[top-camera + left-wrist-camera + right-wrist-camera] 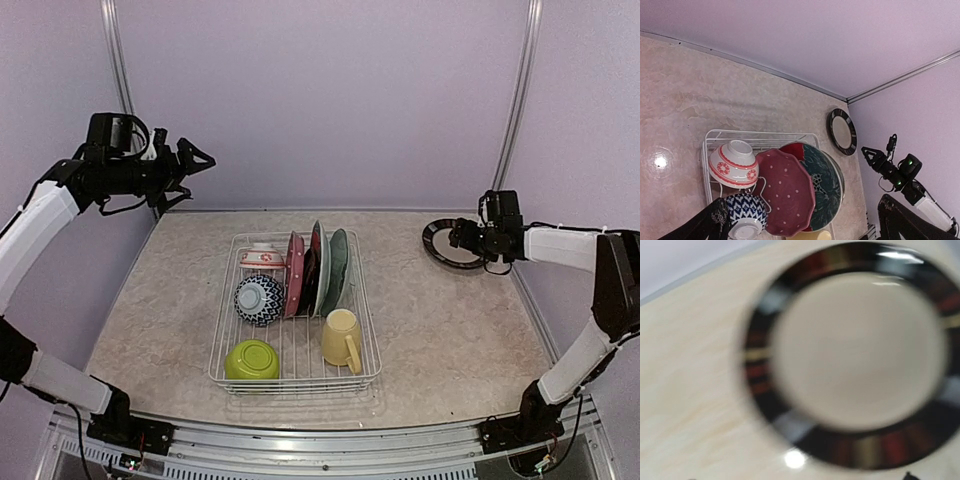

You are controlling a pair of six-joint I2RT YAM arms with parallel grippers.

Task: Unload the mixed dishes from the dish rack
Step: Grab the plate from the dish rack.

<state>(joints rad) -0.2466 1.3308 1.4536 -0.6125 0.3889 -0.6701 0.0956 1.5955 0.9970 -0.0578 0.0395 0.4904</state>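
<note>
both hover well off the dish rack (300, 355): left fingers (700, 225) spread, right fingers (462, 237) unreadable over dark-rimmed plate (855, 352).

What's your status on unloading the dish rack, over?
Left gripper open, raised, empty. Right gripper open above black-rimmed cream plate on beige table. White wire dish rack holds mixed dishes. Nothing blocking.

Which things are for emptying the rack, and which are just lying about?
For the job: dish rack, pink plate, red plate, green plate, blue bowl, red-white bowl, lime bowl, yellow mug, black-rimmed plate already out.
Just there: table, wall rails.
</note>
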